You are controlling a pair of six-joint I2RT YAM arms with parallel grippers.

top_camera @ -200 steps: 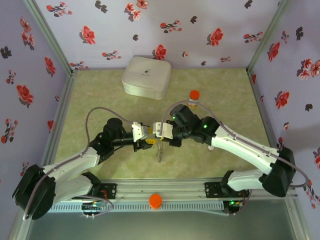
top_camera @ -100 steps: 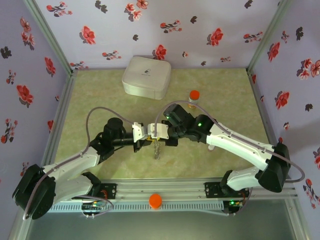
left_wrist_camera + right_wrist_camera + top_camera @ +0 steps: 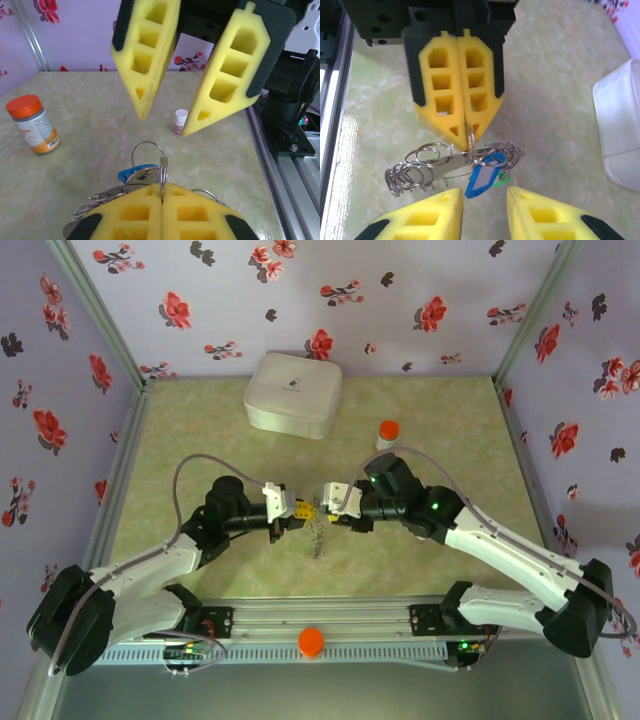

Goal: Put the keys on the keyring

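The keyring [image 3: 418, 164] is a floppy chain of thin metal rings; it hangs above the table [image 3: 317, 536] from my left gripper [image 3: 297, 513]. That gripper [image 3: 163, 186] is shut on one upright ring [image 3: 163, 172], as the right wrist view also shows at the left gripper [image 3: 465, 142]. The blue-headed key [image 3: 484, 176] dangles from the rings just under that grip, and a green head [image 3: 503, 179] peeks out behind it. The blue key [image 3: 134, 173] lies right of the pinched ring. My right gripper [image 3: 484, 196] is open, a short way from the bunch, its fingers [image 3: 150, 60] facing the left gripper.
A white rounded box [image 3: 293, 392] sits at the back of the table. An orange-capped bottle [image 3: 386, 433] stands behind the right arm, also seen as the bottle [image 3: 32, 124]. A small white bottle [image 3: 180, 121] stands on the table. An orange knob [image 3: 311, 641] sits on the front rail.
My right gripper has opened, let go of the bunch and drawn back to the right. My left gripper closed on a ring and now carries the chain alone.
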